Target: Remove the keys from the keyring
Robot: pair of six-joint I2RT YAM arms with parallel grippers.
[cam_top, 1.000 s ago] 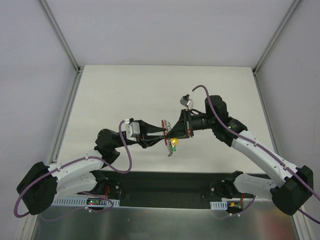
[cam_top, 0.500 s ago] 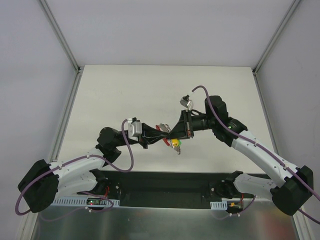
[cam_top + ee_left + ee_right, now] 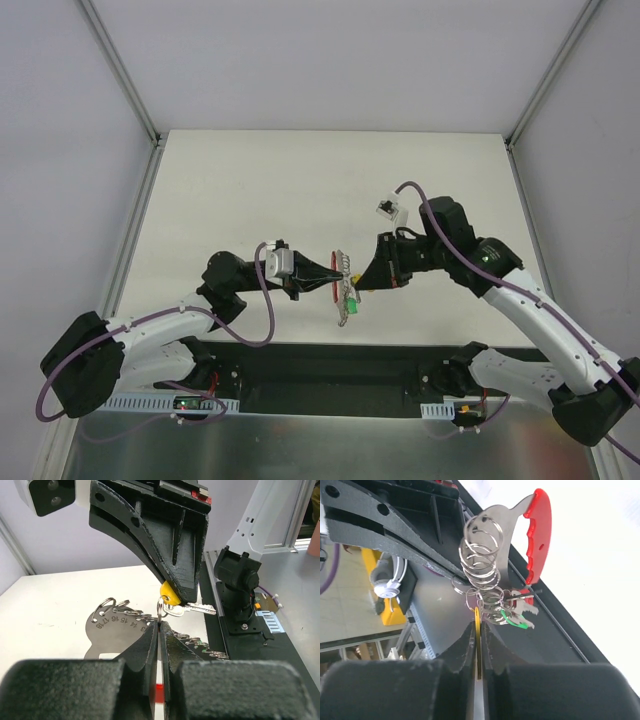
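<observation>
Top view, left tool (image 3: 333, 286): was closed, tip to tip with right tool (image 3: 366, 281) above the near middle of the counter (image 3: 250, 190).
Top view, keys (image 3: 348, 300): hung between both tips, clear of the counter.
Left wrist, keyring (image 3: 159, 611): was pinched in the closed left tool.
Right wrist, right tool: was clamped on the yellow key (image 3: 477, 625).
Right wrist, red-handled plate (image 3: 540, 535): sat just beyond, wire rings threaded on it.
</observation>
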